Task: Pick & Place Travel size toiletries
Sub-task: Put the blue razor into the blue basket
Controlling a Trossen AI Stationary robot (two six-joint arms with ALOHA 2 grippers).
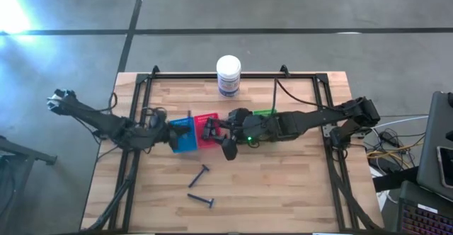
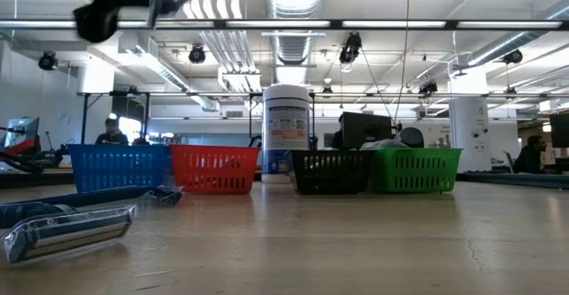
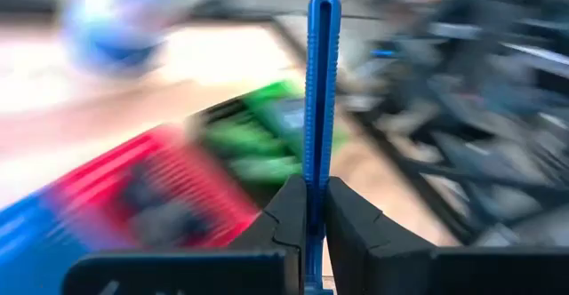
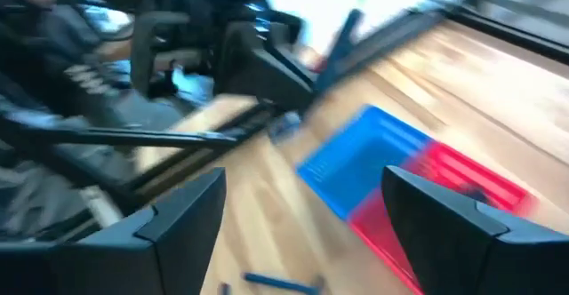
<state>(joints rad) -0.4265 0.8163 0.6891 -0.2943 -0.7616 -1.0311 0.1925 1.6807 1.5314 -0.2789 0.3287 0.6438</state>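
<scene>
Taking the blue tray as the landmark, the left claw hangs right over it, shut tight on a thin blue razor whose handle sticks straight up out of the pinch, as the left wrist view shows. The risk here is that the razor is held by only a short stretch of its stem; I judge it could pivot or slip in the grip during a fast swing, and if it is let go while tilted it may catch the tray's rim and fall onto the surface instead of inside. To the right of the blue tray, over the red tray, the right claw hangs with its fingers spread wide and nothing between them. The two arms are working close together over the same row of trays, so a crossing move by either could bring them into contact or knock a tray out of line. Further right, the black tray and the green tray lie under the right arm, so what they hold cannot be told from above. In front of the blue tray, well apart from it, two more razors lie flat on the surface; being thin and low, they look hard to pinch cleanly and could skid away from closing fingers.
</scene>
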